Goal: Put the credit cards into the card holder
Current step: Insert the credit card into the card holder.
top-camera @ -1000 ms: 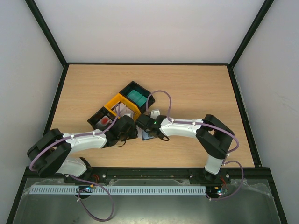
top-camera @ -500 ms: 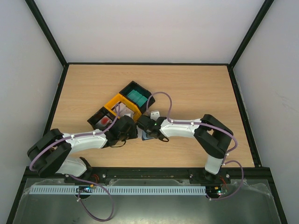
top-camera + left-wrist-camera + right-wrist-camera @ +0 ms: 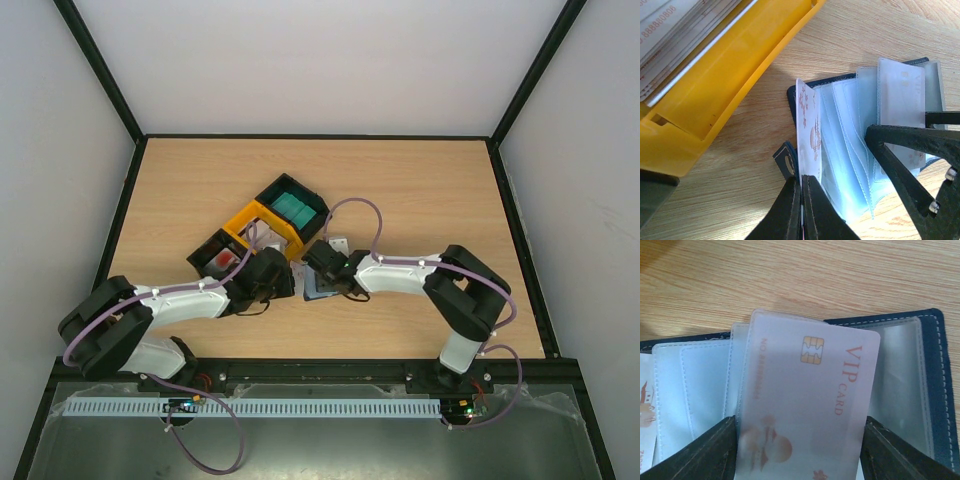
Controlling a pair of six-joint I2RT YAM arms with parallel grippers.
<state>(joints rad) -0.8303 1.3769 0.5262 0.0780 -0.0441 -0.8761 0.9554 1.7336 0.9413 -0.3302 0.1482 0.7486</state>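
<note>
The card holder lies open on the table with its clear sleeves fanned up and its navy cover underneath. My left gripper is shut on a white credit card with red print, held upright at the holder's left edge beside the clasp tab. A VIP credit card stands partly in a frosted sleeve. My right gripper spans it, one finger against each side edge. From above, both grippers meet over the holder.
A yellow tray holding a stack of more cards stands just left of the holder. From above, a black tray with teal items and a black tray with red items adjoin the yellow one.
The right arm's wrist has shifted slightly right and back over the holder, and its cable loop has swung right. The left arm and its card have not moved.
</note>
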